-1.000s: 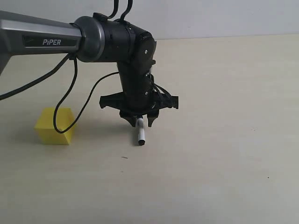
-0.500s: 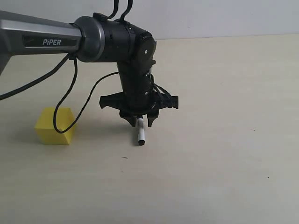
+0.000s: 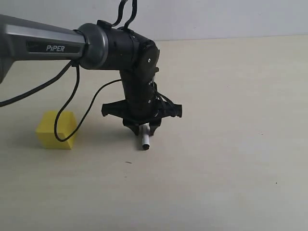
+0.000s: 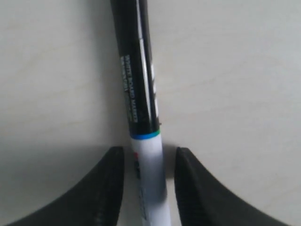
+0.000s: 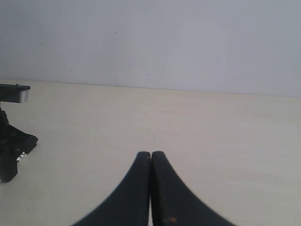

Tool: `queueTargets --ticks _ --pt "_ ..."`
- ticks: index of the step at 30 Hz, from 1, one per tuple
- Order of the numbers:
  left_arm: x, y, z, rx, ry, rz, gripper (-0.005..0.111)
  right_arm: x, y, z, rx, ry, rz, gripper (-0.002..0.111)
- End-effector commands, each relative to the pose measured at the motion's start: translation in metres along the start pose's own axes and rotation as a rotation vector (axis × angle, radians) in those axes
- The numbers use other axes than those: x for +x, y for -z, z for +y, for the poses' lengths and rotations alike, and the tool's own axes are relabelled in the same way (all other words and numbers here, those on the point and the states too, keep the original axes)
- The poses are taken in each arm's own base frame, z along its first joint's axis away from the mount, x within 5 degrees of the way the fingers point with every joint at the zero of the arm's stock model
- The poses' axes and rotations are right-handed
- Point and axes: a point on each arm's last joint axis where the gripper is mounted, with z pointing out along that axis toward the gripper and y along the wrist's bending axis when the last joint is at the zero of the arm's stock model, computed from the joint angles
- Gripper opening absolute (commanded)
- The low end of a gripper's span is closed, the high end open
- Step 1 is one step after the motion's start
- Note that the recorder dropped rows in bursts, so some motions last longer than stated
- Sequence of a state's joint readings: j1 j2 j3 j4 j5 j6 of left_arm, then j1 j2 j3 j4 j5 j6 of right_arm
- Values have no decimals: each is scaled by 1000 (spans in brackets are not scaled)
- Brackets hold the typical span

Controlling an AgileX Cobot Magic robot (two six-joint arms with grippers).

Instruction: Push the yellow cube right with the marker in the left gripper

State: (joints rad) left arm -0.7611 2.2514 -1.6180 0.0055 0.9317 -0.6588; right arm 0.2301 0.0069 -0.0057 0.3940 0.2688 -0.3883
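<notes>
The marker (image 3: 145,141) lies on the table, its black end toward the camera. My left gripper (image 3: 143,129) points straight down over it, open, one finger on each side. In the left wrist view the marker (image 4: 141,94) runs between the fingertips (image 4: 115,162) of the left gripper (image 4: 149,155), with a narrow gap showing on both sides of the white barrel. The yellow cube (image 3: 57,130) sits on the table well to the left of the gripper, apart from it and from the marker. My right gripper (image 5: 151,155) is shut with nothing in it and does not show in the exterior view.
The pale tabletop (image 3: 231,144) runs back to a white wall (image 3: 216,17). A black cable (image 3: 72,103) hangs from the left arm and loops in front of the cube. The right wrist view catches part of the left arm (image 5: 11,141) at its edge.
The left gripper has come down a little around the marker. The marker's near end and the cube stay where they were.
</notes>
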Motion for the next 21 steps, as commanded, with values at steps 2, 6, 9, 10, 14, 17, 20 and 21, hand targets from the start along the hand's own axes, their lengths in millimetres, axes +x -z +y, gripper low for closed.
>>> queueTargets --ticks 2,6,9,10,14,17,20,21 --pt "2 1 -2 4 -9 -8 3 1 0 0 7 3 -5 0" --pt "2 11 -2 6 -37 -13 0 1 0 0 7 3 -5 0" --pt "3 34 -1 15 -50 -32 0 1 0 0 7 3 -5 0" --pt "4 48 0 22 -65 -45 0 1 0 0 7 3 -5 0" --pt "9 105 14 -19 -139 -121 0 1 0 0 7 3 -5 0" --pt "20 143 35 -141 -175 -147 0 1 0 0 7 3 -5 0" --pt "35 168 58 -209 -203 -222 0 1 0 0 7 3 -5 0" --pt "42 175 66 -224 -215 -236 0 1 0 0 7 3 -5 0"
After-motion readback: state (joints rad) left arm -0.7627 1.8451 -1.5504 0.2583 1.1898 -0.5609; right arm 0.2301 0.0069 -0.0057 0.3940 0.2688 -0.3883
